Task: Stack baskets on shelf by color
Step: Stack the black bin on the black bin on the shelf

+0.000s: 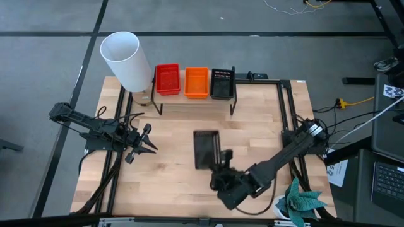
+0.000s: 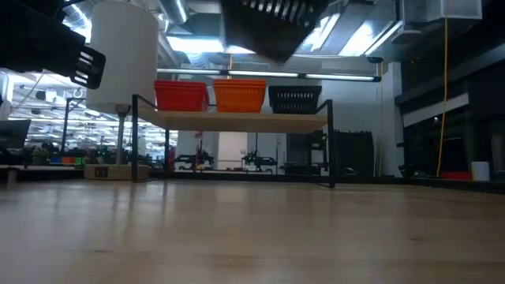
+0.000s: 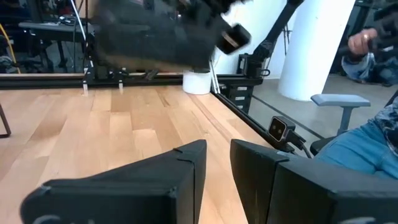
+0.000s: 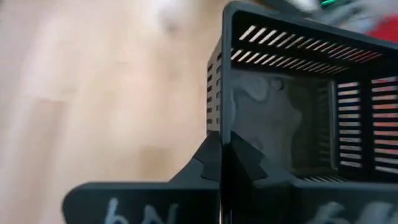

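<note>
Near the middle of the wooden surface (image 1: 183, 189), the right claw (image 1: 222, 159) pinches the wall of a black basket (image 1: 206, 149) and holds it up in the air. From the right wrist camera, the 2 dark fingers (image 4: 214, 158) press together on the near wall of that basket (image 4: 292, 106), 1 inside and 1 outside. From low down, the basket (image 2: 272, 24) hangs high above the wood, up over the shelf (image 2: 237, 121).

At the back of the surface stands the shelf (image 1: 189, 101) with its light wood top and thin black legs. On it sit a red basket (image 1: 167, 78), an orange basket (image 1: 196, 82) and another black basket (image 1: 221, 83) in a row, side by side. A tall white tube (image 1: 126, 60) stands just beside the shelf's left end.

Over on the left side, the left claw (image 1: 142, 146) waits above the wood. Its fingers (image 3: 186, 168) are a little apart and hold nothing.
</note>
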